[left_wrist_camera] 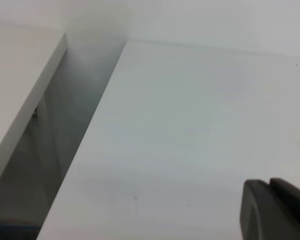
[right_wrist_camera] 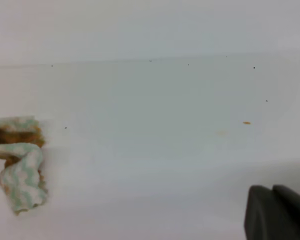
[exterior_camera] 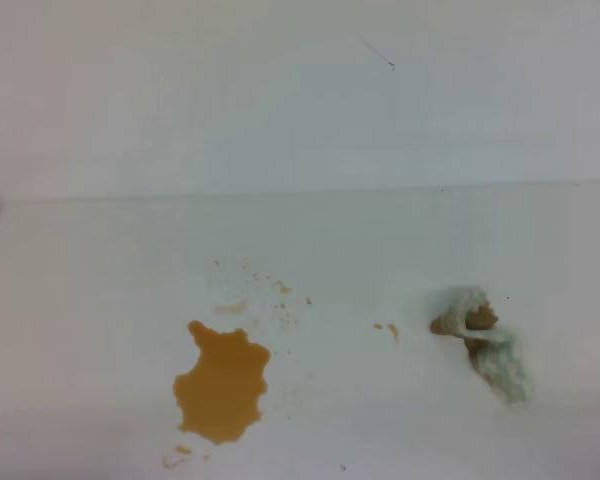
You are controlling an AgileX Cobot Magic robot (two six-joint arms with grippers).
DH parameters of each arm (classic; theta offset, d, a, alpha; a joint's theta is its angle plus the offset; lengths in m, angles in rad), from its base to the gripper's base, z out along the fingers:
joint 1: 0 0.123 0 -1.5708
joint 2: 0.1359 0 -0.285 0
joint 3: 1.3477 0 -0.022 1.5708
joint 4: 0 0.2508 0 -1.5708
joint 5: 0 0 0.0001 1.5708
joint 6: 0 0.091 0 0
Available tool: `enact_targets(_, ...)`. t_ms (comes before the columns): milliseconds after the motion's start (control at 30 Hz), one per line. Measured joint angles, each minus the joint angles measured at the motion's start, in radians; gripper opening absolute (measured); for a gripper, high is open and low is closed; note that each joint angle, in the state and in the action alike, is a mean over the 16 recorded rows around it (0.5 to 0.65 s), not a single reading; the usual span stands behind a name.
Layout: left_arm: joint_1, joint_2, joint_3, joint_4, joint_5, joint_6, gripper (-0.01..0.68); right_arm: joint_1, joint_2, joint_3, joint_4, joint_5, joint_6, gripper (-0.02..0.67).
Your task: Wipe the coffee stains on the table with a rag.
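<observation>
High view: we see no arms over the table (exterior_camera: 100, 300). The big stain (exterior_camera: 221, 382) sits front-left, an orange-brown blob with a ragged edge. Small specks (exterior_camera: 280, 290) scatter above and right of it, a pale smear (exterior_camera: 230, 307) just above it, a few drops (exterior_camera: 177, 455) at its lower left. Another small mark (exterior_camera: 388, 329) lies between blob and rag. The rag (exterior_camera: 483, 340) is a lumpy wad, whitish-green with brown blotches, lying on the table right of centre, well apart from the blob, nothing touching it.

Right wrist view: we see the rag (right_wrist_camera: 19, 167) at the left edge, flat on the table, free. The right gripper (right_wrist_camera: 273, 212) shows only as dark tips at the lower right, pressed together with nothing between them, well apart from the rag. A few tiny specks (right_wrist_camera: 246, 122) dot the top here.

Left wrist view: bare white table (left_wrist_camera: 190, 125), its left edge with a gap beside it. The left gripper (left_wrist_camera: 272, 210) shows as dark tips at the lower right corner; they look together, but we cannot tell for sure.
</observation>
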Motion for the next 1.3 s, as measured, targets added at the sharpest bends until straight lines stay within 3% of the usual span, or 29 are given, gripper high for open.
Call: enact_targets(1300, 0.0, 0.0, 0.0, 0.0, 0.0, 0.0, 0.001, 0.0, 0.001, -0.002, 0.0, 0.001, 0.0, -0.003)
